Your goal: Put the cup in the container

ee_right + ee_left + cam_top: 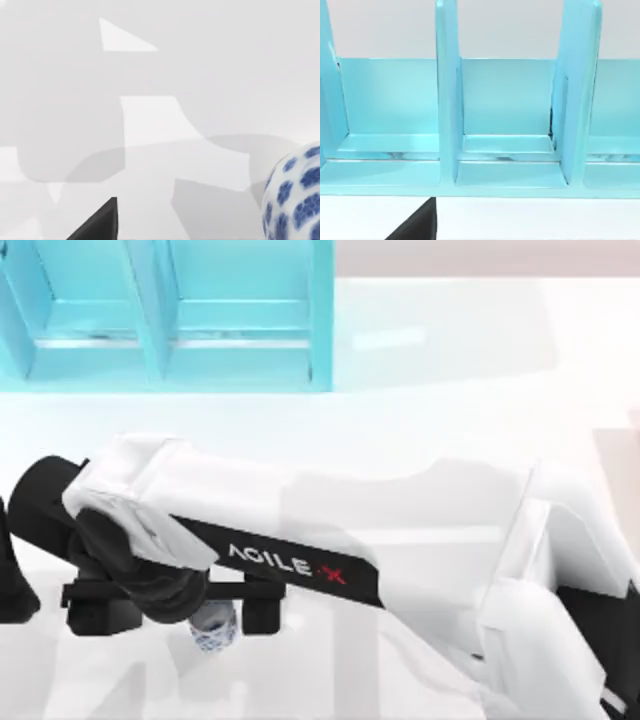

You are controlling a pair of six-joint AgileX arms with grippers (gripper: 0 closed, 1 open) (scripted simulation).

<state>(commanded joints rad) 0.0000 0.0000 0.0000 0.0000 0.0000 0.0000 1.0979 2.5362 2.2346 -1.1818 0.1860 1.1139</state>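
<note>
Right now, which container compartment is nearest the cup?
The rightmost compartment in the top view: the cup sits straight before it, while the next compartment lies farther left.

**White table, rack at the back, cup near the front**

The table (440,370) is plain white, crossed by pale grey shadows. A light blue container (170,315) stands on it at the far left, its upright dividers splitting it into open compartments; in the left wrist view (507,150) its base rests flat on the surface. Well apart from it, the blue-flowered cup (214,628) sits near the front left, its patterned wall (295,200) meeting the white top
</note>
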